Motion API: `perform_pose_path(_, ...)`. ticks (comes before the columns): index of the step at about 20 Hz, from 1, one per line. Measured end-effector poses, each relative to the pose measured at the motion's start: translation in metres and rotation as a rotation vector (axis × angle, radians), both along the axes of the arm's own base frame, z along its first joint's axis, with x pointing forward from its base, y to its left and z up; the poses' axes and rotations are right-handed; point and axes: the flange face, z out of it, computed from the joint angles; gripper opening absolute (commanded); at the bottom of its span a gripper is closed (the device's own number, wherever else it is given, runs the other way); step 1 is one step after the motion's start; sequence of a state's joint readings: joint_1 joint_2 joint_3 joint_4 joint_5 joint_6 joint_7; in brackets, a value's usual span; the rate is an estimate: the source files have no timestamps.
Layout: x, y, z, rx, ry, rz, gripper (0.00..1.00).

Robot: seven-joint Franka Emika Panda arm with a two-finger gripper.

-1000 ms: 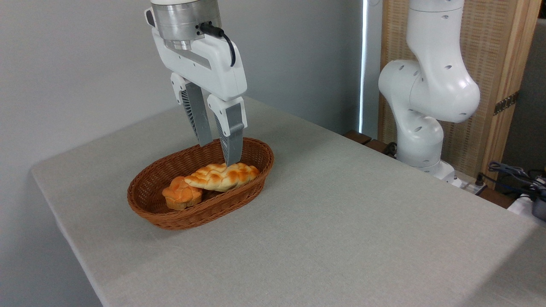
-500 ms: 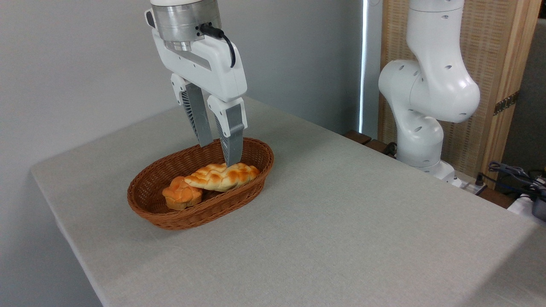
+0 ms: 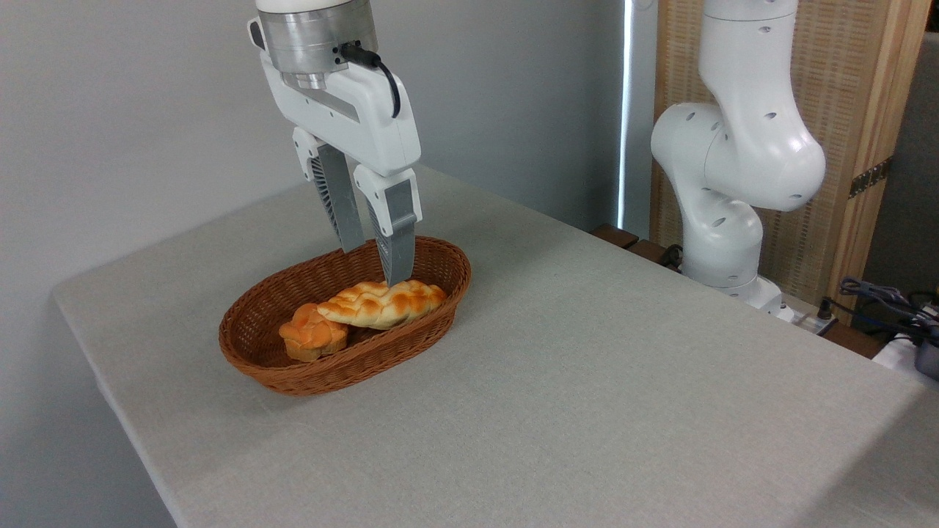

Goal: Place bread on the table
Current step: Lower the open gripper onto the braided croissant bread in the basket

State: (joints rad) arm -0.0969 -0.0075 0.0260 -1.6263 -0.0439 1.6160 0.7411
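**Pincer poised over the loaf, grasp not yet made**

The desk (image 3: 587, 411), covered in plain grey-beige cloth, carries an oval wicker basket (image 3: 293, 370) near its far left corner; most of the cloth toward the near and right edges lies bare. The white arm (image 3: 733, 169) rises from its base beyond the desk's right-hand far edge, and its wrist comes down from the top of the frame, tilted a little, so that the fingers point almost straight down into the basket.

The bread (image 3: 381, 303) lies inside the basket, along its right half, one pointed end resting against a small round bun (image 3: 314, 331). The pincer (image 3: 374, 264) stands open, its fingers parted by a modest gap, the nearer fingertip at the loaf's upper edge; whether it touches cannot be told.

The step in hand looks like the reach for the grasp. The next move probably calls for a short descent so the fingers straddle the loaf across its width, then closing, lifting clear of the rim and carrying it to bare cloth.
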Motion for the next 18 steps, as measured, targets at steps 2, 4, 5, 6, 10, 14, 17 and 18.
perform_pose_path(2,0.000,-0.002,-0.001,0.000,0.001,-0.004,1.00)
perform_pose_path(4,0.000,-0.005,-0.004,0.000,0.005,-0.009,1.00)
perform_pose_path(5,0.000,-0.007,-0.006,0.001,0.006,-0.012,1.00)
perform_pose_path(6,0.001,-0.009,-0.009,0.001,0.005,-0.015,1.00)
perform_pose_path(10,0.000,-0.015,-0.020,0.000,0.001,-0.025,1.00)
perform_pose_path(14,-0.006,-0.017,-0.022,-0.012,-0.028,-0.024,1.00)
perform_pose_path(17,-0.016,-0.022,-0.029,-0.031,-0.056,-0.028,1.00)
perform_pose_path(18,-0.020,-0.027,-0.033,-0.040,-0.061,-0.036,1.00)
